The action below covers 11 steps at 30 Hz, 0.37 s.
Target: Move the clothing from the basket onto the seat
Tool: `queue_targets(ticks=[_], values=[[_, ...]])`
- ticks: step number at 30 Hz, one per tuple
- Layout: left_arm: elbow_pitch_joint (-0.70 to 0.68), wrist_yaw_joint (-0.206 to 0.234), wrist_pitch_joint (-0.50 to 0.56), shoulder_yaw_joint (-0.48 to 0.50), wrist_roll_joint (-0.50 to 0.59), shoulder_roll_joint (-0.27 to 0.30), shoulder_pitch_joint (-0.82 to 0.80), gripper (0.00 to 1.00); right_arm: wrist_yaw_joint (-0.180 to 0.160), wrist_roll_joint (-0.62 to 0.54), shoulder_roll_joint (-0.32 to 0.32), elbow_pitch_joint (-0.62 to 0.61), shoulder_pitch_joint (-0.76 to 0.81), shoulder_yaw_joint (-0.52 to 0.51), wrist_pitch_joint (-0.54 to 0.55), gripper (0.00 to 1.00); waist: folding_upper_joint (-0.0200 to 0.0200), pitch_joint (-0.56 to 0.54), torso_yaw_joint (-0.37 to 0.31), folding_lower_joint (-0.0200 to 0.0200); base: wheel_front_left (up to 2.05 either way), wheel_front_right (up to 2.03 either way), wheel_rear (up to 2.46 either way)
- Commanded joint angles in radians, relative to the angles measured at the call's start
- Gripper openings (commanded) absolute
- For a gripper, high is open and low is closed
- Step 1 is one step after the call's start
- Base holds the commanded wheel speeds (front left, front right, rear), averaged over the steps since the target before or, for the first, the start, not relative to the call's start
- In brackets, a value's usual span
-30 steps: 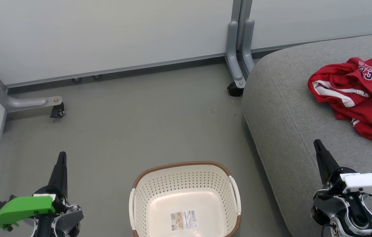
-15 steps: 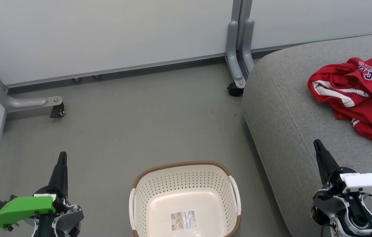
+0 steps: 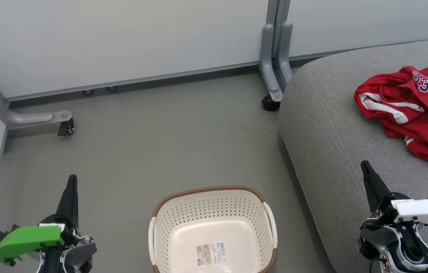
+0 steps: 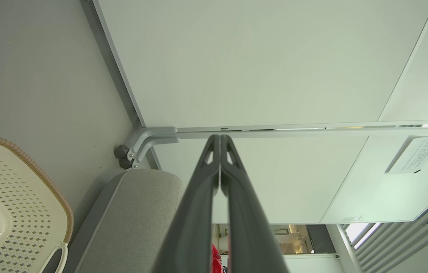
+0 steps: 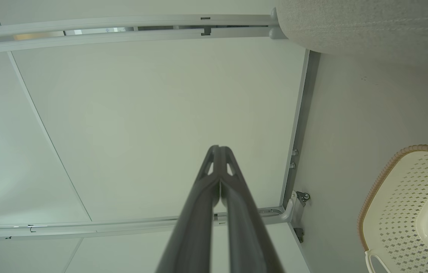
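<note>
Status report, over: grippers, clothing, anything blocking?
Left gripper jaws shut, empty. Right gripper jaws shut, empty. Clothing heaped on the seat; basket holds none that I see. Nothing blocking.

Red clothing (image 3: pixel 413 110) crumpled on grey seat (image 3: pixel 331 144); cream basket (image 3: pixel 214 231) upright on floor, empty.

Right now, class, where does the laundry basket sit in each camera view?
Head view: basket at bottom centre, on the floor.
Left wrist view: basket in the lower left corner, cut by the edge.
Right wrist view: basket in the lower right corner, cut by the edge.
Shared landmark: the grey seat beside it.
</note>
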Motion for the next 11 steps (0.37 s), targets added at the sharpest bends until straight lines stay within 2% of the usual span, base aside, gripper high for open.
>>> queue_targets(ticks=[1, 11], values=[[0.001, -0.006, 0.002, 0.005, 0.005, 0.002, -0.018, 0.00, 0.000, -0.004, -0.001, 0.002, -0.008, -0.002, 0.002, 0.00, -0.0001, 0.000, 0.000, 0.0000, 0.00, 0.00, 0.00], [0.001, -0.006, 0.004, 0.007, 0.007, 0.000, -0.019, 0.00, 0.000, -0.006, 0.000, 0.002, -0.008, -0.004, 0.004, 0.00, -0.0001, 0.000, 0.000, 0.0000, 0.00, 0.00, 0.00]])
